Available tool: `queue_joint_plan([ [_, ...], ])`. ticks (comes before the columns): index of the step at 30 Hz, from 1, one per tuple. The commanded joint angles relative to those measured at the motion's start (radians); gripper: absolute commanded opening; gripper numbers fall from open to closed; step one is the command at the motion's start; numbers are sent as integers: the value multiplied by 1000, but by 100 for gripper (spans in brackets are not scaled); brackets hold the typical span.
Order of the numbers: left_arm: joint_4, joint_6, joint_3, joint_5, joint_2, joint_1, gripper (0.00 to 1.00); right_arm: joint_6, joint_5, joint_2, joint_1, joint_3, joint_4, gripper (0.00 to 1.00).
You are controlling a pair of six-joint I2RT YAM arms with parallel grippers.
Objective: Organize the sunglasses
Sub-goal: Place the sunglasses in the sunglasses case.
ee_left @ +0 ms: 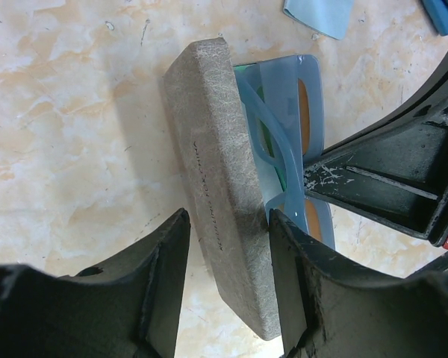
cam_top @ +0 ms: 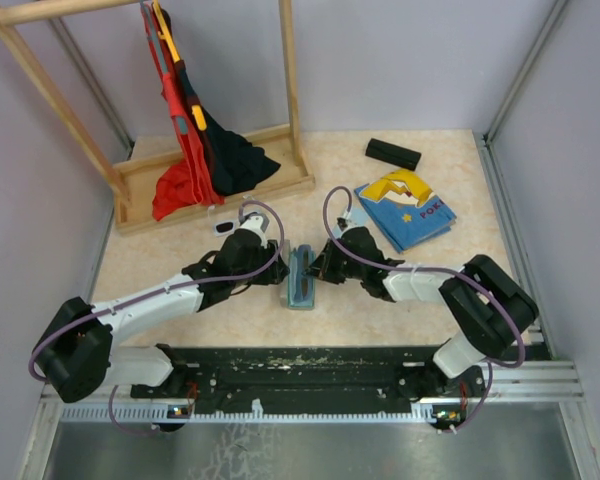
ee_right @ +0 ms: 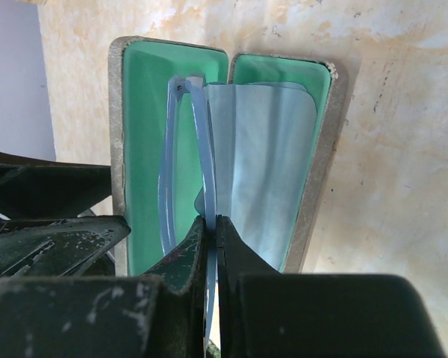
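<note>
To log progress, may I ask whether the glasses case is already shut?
No: in the right wrist view the case stands open, green lining showing, with the blue-framed sunglasses and a cloth inside.

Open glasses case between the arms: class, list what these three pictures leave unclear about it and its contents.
- Top external: the pale blue glasses at the case are too small to read.
- Left wrist: the case's grey shell hides its lining; whether the left end effector presses it is unclear.
- Right wrist: the right end effector covers the glasses' near end; lenses not visible.
</note>
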Motion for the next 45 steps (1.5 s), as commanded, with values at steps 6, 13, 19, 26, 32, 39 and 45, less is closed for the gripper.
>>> queue_joint_plan([
  [6,9,17,4,-5,-10,5,52,-24,16,30,8,59,17,0],
  [13,9,20,8,-4,-6,6,52,-22,25,53,11,62,10,0],
  [19,9,24,10,-4,-3,7,52,-19,34,60,16,61,3,0],
  [26,11,25,16,1,3,7,52,-14,31,76,24,68,3,0],
  [32,10,29,17,7,5,7,52,-10,28,92,28,71,3,0],
  [39,14,27,16,15,9,7,52,-2,19,104,36,74,3,0],
  [45,13,29,17,22,6,7,51,9,30,111,41,77,-1,0],
])
